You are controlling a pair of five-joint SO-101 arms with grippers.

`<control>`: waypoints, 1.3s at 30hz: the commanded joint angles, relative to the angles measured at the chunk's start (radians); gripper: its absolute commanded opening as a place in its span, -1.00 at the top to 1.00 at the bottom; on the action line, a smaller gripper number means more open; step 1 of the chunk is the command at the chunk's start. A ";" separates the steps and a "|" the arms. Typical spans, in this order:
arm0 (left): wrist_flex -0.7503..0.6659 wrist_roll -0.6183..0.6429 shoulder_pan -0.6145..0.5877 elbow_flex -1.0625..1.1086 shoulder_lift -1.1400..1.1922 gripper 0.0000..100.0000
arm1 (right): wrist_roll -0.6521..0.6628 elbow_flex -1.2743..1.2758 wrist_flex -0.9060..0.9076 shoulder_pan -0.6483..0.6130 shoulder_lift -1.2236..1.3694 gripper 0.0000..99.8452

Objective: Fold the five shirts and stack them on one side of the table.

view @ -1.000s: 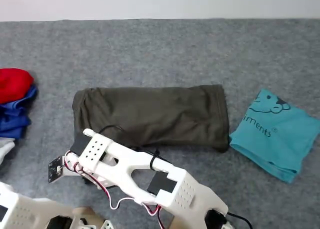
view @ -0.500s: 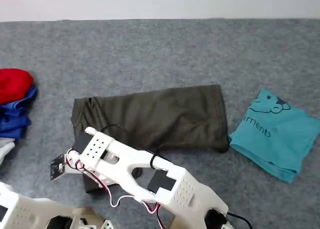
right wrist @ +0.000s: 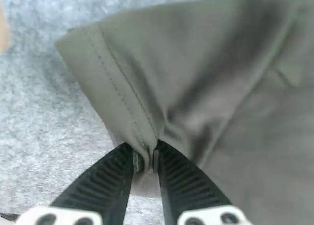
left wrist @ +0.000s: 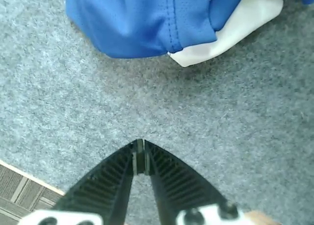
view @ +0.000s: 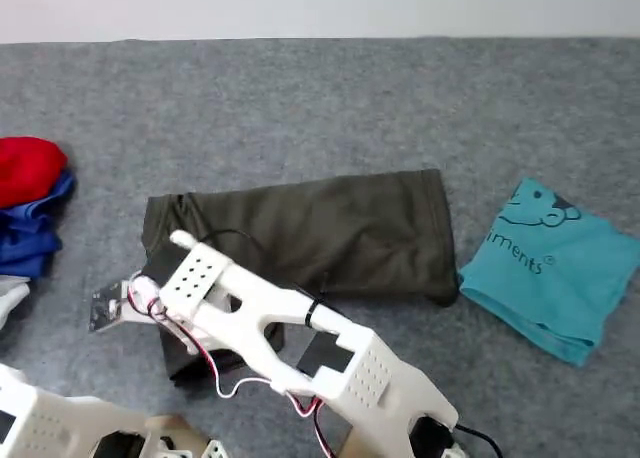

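Grey felt table (view: 330, 98) w/ white wall (view: 320, 8) behind, floor (left wrist: 19, 193) past edge.

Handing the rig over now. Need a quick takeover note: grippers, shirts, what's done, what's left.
Left gripper: fingers shut, empty, over the table near the blue shirt and white shirt.
Right gripper: shut on the hem of the olive shirt.
Done: teal shirt lies folded on one side.
Left: finish folding olive; red shirt, blue and white lie heaped, apparently unfolded, on the other side; stack all five.
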 commanded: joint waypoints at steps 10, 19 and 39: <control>-0.015 -0.009 0.000 -0.035 -0.009 0.99 | -0.008 -0.101 -0.030 0.162 -0.004 0.98; -0.031 -0.009 0.005 -0.035 -0.009 0.99 | -0.006 -0.255 -0.030 0.263 0.028 0.98; -0.035 -0.009 0.005 -0.035 -0.009 0.99 | -0.011 -0.629 0.024 0.352 0.317 0.76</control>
